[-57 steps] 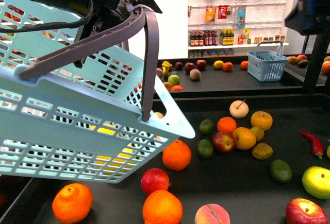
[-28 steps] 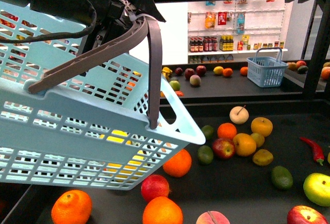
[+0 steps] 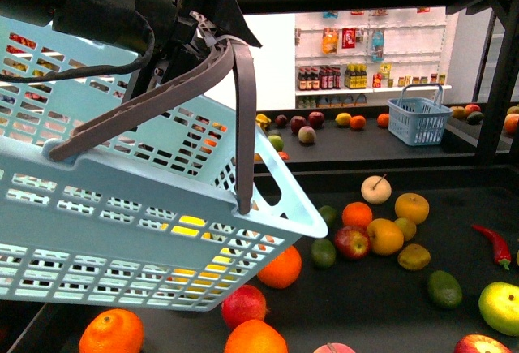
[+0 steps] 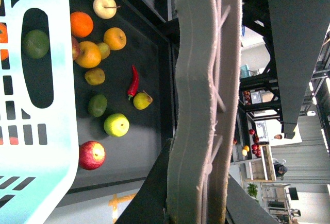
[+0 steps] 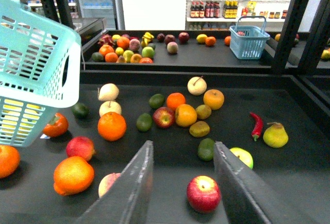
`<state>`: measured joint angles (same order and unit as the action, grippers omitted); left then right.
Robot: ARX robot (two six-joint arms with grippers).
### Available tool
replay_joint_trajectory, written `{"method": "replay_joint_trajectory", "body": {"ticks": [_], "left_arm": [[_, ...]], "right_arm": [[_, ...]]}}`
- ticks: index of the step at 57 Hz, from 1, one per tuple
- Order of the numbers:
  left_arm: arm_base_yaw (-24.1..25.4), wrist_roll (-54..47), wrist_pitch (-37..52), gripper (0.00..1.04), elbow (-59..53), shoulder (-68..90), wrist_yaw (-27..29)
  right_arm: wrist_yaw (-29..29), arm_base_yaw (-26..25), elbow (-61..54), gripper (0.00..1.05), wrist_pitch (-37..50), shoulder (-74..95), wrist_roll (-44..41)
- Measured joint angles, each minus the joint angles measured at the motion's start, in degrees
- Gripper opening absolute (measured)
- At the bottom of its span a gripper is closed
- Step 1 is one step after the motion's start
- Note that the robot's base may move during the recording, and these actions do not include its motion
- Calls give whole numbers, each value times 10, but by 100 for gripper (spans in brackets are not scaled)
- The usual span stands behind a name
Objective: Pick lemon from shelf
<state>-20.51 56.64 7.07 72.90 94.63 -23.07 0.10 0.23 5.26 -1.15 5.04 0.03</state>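
Bright yellow, most likely the lemon (image 3: 191,221), shows through the slots of the pale blue basket (image 3: 97,207) at about seven o'clock in your front view. The right wrist camera catches the same yellow low in the basket's side. Its shape is hidden, so calling it the lemon, and placing it inside the basket, is a judgement.

The basket hangs tilted over the near left part of the shelf (image 3: 369,296). Its grey handles (image 3: 242,126) run up to your left gripper (image 3: 209,22) at eleven o'clock. The fingertips are mostly hidden, but the way the load hangs says they are pinched on those handles.

Your right gripper (image 5: 183,183) hovers over the black tray with its fingers spread wide and nothing between them. A red apple (image 5: 203,193) lies on the tray below the gap.

No lemon lies loose among the fruit you can see on the tray, from the orange (image 3: 280,268) at six o'clock to the red chili (image 3: 491,246) at three o'clock.

If the yellow is the lemon, the pick looks done, and what remains is to confirm it. If it is not, the search is all ahead of you.
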Motion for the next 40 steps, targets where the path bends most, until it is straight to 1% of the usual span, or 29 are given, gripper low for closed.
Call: {"method": "replay_joint_trajectory", "body": {"ticks": [1,11,12,40], "left_arm": [[0,0,0,10,0,0,0],[0,0,0,10,0,0,3],[0,0,0,10,0,0,4],[0,-1,0,10,0,0,2]], "right_arm": [[0,0,-2,35,0,-1,0],[0,0,-14,4,5,-13,0],[0,0,-14,3,5,-14,0],[-1,-1,-44,3,10,-46,1]]}}
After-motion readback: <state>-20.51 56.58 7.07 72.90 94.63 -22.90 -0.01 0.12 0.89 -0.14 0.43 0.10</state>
